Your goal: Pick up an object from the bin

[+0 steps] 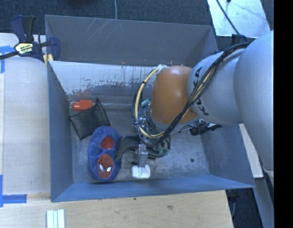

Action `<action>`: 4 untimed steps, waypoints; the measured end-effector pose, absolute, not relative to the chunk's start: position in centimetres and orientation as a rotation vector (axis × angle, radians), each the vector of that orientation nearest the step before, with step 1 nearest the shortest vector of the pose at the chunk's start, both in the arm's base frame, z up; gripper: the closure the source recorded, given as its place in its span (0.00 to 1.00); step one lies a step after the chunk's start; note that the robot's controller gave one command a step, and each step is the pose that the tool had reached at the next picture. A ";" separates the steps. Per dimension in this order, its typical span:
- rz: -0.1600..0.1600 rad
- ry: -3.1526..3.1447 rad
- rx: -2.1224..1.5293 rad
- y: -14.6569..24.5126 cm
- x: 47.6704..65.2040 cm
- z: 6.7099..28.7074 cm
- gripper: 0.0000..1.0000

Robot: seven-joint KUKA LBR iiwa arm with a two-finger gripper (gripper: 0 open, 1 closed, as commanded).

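A small white object (140,172) lies near the front wall of the bin (61,127), just beside a blue Spider-Man slipper (104,155). The jaws stand right over it; whether they are open or closed I cannot tell

blue slipper (104,158) crowding left; floor (203,160) open right

floor: dark grey carpet (160,1) at the back | table: pale wooden board (23,127) left and front | far right: white flat sheet (234,13)

Arm (241,89) reaches in; wrist (170,96) — orange-covered — angled down.
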State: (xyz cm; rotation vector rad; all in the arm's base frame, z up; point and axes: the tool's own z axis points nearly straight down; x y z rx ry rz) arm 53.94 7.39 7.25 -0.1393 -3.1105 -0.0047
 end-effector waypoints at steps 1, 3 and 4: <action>-0.003 -3.139 -0.243 10.9 54.8 10.2 0.00; 0.001 -3.027 -0.832 8.1 56.7 6.9 0.00; 0.001 -2.876 -1.263 9.7 56.0 7.0 0.00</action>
